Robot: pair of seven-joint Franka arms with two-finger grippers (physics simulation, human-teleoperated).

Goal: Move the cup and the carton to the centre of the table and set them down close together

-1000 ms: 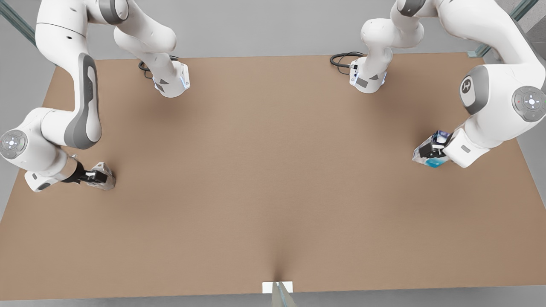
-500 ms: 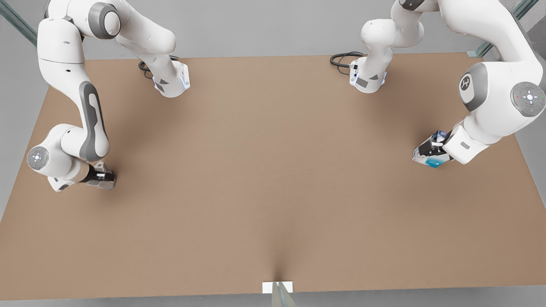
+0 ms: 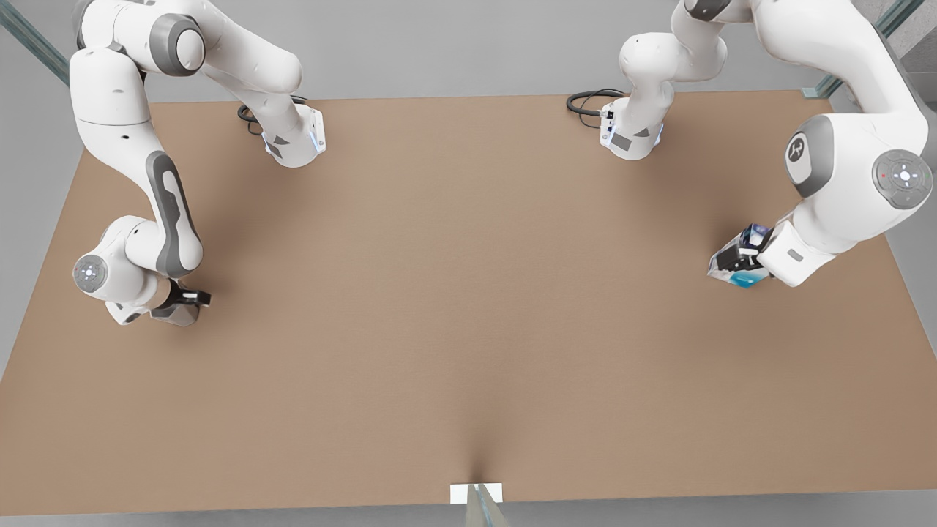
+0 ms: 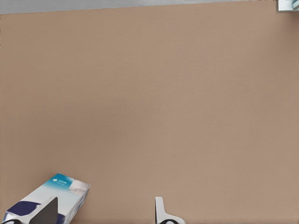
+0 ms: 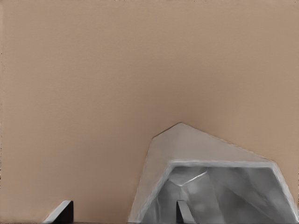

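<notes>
A wide brown table (image 3: 468,307) holds two white arms. At the front view's right edge, the left gripper (image 3: 738,262) sits spread around the carton (image 3: 743,277), one finger beside it, not clamped. At the front view's left edge, the right gripper (image 3: 184,301) stands spread at the silver cup (image 3: 179,313), one finger inside its rim. Black cables (image 3: 589,102) coil by the arm bases.

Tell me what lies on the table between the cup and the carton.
Nothing: in the front view, only bare matte brown tabletop stretches between the small shiny silver-grey faceted cup, at that view's left, and the white, dark blue and teal carton, at its right.
</notes>
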